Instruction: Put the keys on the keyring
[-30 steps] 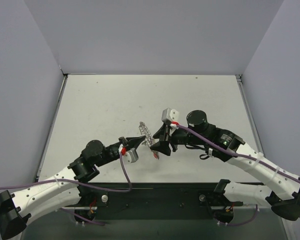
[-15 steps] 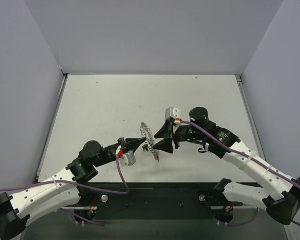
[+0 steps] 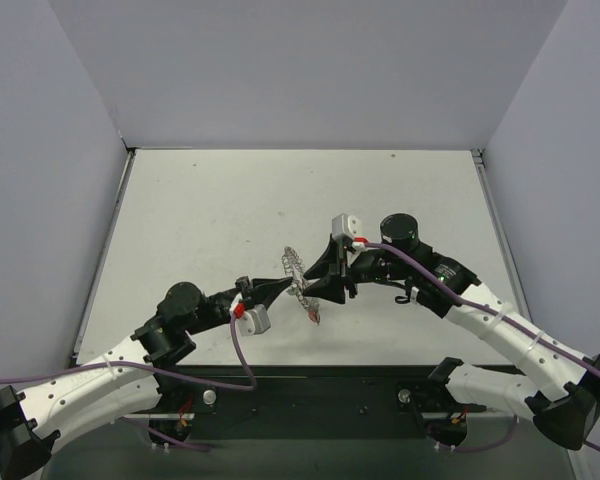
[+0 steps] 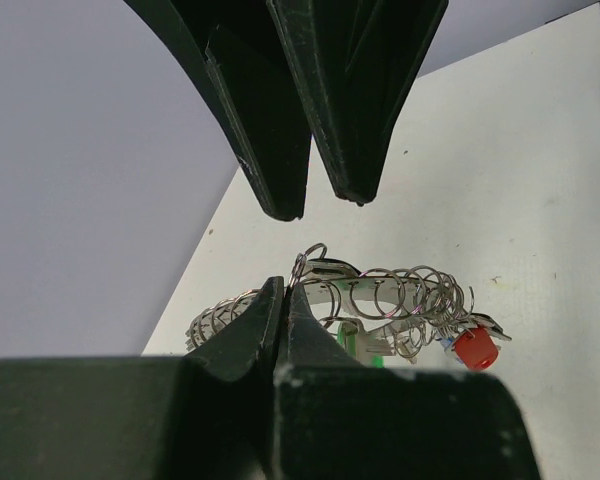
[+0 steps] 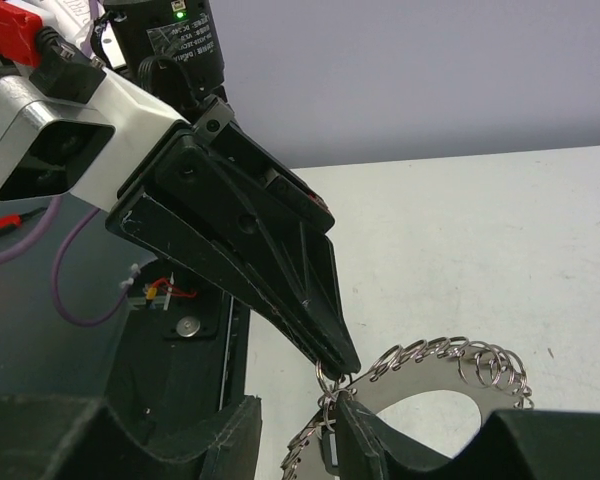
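The keyring (image 3: 294, 268), a grey band strung with small wire loops, hangs in the air over the table's near middle. My left gripper (image 3: 286, 284) is shut on one of its small loops (image 4: 298, 268). In the left wrist view, a red key (image 4: 476, 349) and a green key (image 4: 352, 338) dangle from the keyring (image 4: 400, 295). The red key (image 3: 314, 313) also shows from above. My right gripper (image 3: 318, 282) faces the left one. Its jaws stand apart (image 5: 298, 425), and neither finger (image 5: 370, 440) touches the band (image 5: 421, 386).
White table (image 3: 230, 210) enclosed by grey walls on three sides. The arms' black mounting rail (image 3: 320, 400) runs along the near edge. Purple cables trail from both arms.
The right gripper has stayed close to the keyring, and its jaws have narrowed. The left gripper holds the ring and has shifted slightly.
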You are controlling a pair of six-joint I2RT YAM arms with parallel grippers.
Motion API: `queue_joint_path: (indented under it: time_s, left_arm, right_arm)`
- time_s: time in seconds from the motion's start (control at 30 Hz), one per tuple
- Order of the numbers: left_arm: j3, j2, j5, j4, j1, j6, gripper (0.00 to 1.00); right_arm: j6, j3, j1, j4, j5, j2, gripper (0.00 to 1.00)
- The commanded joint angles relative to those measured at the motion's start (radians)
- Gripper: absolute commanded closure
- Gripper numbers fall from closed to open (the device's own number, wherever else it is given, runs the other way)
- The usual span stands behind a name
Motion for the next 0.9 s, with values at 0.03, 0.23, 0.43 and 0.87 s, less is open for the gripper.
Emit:
queue_joint_path:
  time_s: [0.03,0.23,0.43,0.87]
  left_arm:
    - [0.022,-0.014,0.025,0.104,0.001,-0.002,1.00]
    - [0.023,-0.011,0.026,0.106,0.001,-0.004,1.00]
    - [0.025,-0.011,0.029,0.106,0.002,-0.004,1.00]
    - [0.028,-0.011,0.031,0.109,0.002,-0.004,1.00]
  right_arm:
    - [-0.005,0.003,-0.001,0.068,-0.001,0.013,0.65]
    - [-0.008,-0.002,0.000,0.070,0.019,0.024,0.62]
    - [-0.011,-0.008,-0.001,0.071,0.050,0.035,0.54]
    - [-0.009,-0.014,-0.001,0.077,0.062,0.061,0.59]
